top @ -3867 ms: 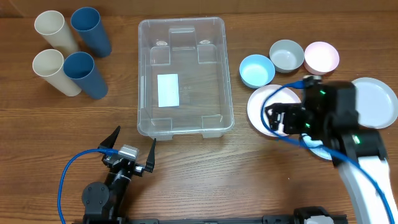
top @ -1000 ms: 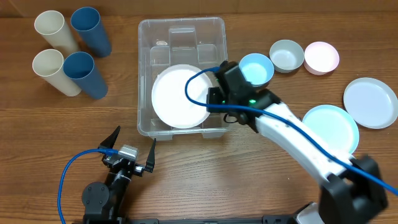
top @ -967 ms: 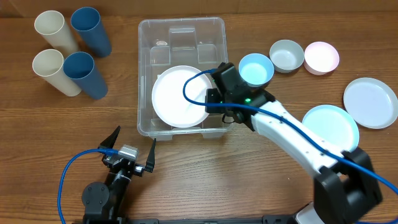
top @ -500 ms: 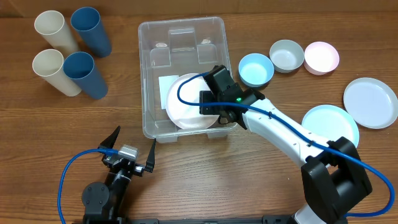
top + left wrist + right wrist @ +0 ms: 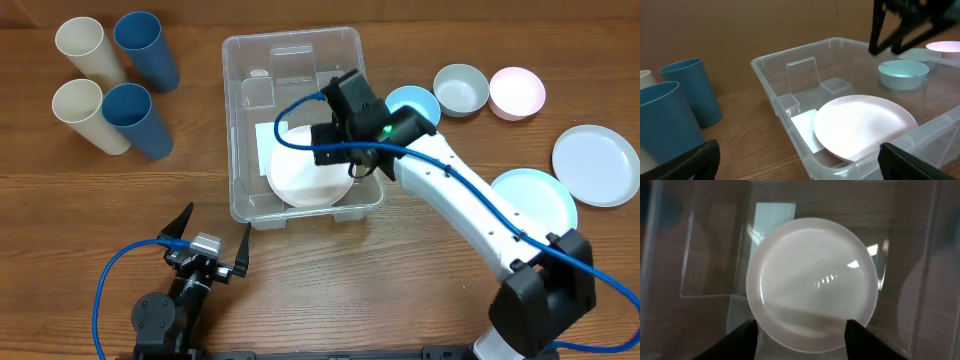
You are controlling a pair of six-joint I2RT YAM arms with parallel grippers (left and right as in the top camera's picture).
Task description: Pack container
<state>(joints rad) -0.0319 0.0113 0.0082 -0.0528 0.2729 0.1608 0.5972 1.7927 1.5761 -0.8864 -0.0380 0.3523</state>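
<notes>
1. At the middle of the bench (image 5: 80, 250), toward its far edge, the overhead view shows the container (image 5: 300, 55) lying open. A white plate (image 5: 300, 178) lies flat in its near right part and covers part of the white label (image 5: 264, 135).
2. The right arm (image 5: 450, 190) reaches in from the near right corner. The right jaws hang above the plate's far right side, parted and holding nothing.
3. The left jaws are spread wide and empty at the near edge, close to the container's near left corner.
4. Two cream cups (image 5: 78, 45) and two blue cups (image 5: 145, 45) stand at the far left corner. Three bowls, light blue (image 5: 418, 100), grey (image 5: 461, 88) and pink (image 5: 517, 92), sit right of the container. A light blue plate (image 5: 545, 195) and a pale plate (image 5: 597, 165) lie by the right edge.
5. In the left wrist view, the container (image 5: 790, 50) holds the white plate (image 5: 865, 125) flat on its floor. The blue cups (image 5: 690, 90) are to its left, and the right jaws are splayed open above its far wall.
6. In the right wrist view, the white plate (image 5: 812, 282) lies straight below, its far left edge over the label (image 5: 772, 215). The two fingers (image 5: 742, 337) stand apart at the plate's near rim, gripping nothing.
</notes>
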